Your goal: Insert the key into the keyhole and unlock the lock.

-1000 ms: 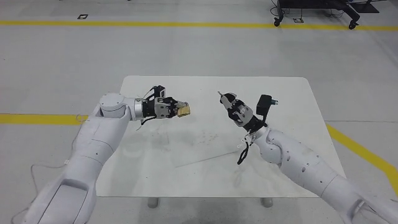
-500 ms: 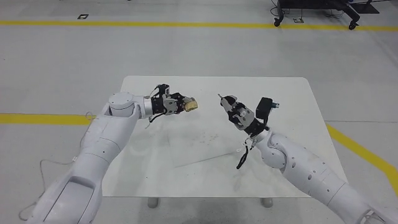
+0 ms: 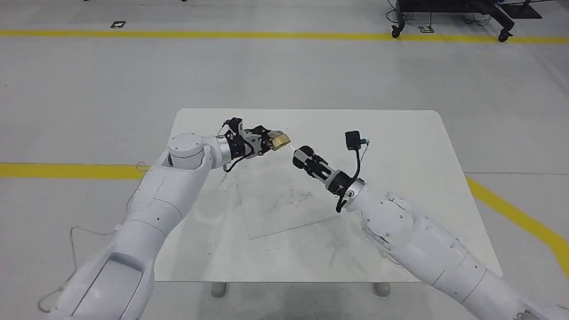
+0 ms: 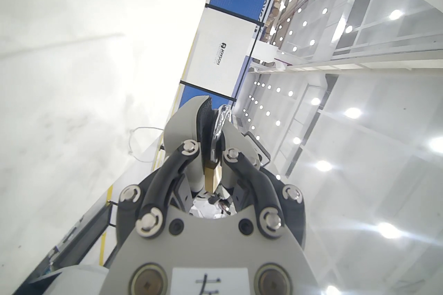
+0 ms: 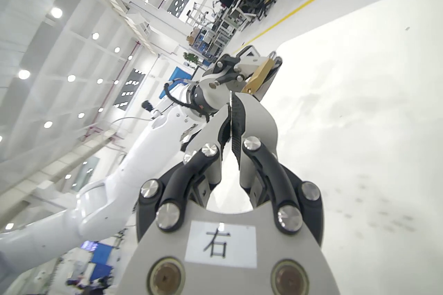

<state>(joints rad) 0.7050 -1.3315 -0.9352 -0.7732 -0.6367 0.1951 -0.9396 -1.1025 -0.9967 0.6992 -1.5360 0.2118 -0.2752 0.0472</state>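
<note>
My left pincer (image 3: 269, 140) is clamped on the brass padlock (image 3: 280, 140), held above the surface (image 3: 400, 133); my right pincer (image 3: 299, 153) is closed on the key (image 5: 231, 100), its tip near the padlock.

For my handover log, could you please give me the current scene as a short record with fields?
left gripper: shut on the small brass padlock, held above the white table
right gripper: shut on the thin metal key, its tip aimed at the padlock
key and padlock: close together; whether the key is in cannot be told
</note>
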